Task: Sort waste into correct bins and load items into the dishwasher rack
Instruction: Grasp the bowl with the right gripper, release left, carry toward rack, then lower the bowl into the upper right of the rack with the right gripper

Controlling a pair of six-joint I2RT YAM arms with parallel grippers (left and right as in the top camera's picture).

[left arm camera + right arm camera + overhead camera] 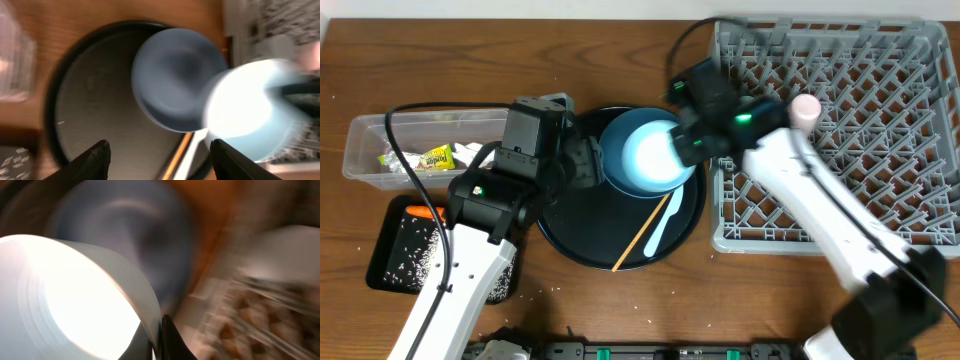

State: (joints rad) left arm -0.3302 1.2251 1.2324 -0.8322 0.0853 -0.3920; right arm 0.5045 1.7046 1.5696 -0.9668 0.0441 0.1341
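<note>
right wrist | right gripper (157, 342): dark fingertips pinch the rim of the light blue cup (75, 295) | cup: near left, bright inside facing camera | dark blue bowl (130, 235): blurred, beyond cup | dishwasher rack (260, 310): blurred grey, right | brown table (210, 210): between bowl and rack

Robot lab: two arms (470, 265) over a wooden table (750, 300) (plus dishwasher rack (880, 120)).

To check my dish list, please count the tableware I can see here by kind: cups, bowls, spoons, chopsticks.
Cups: 2 (light blue cup, pink cup)
Bowls: 1 (blue bowl)
Spoons: 1 (white spoon)
Chopsticks: 1 (wooden chopstick)
Total: 5
</note>
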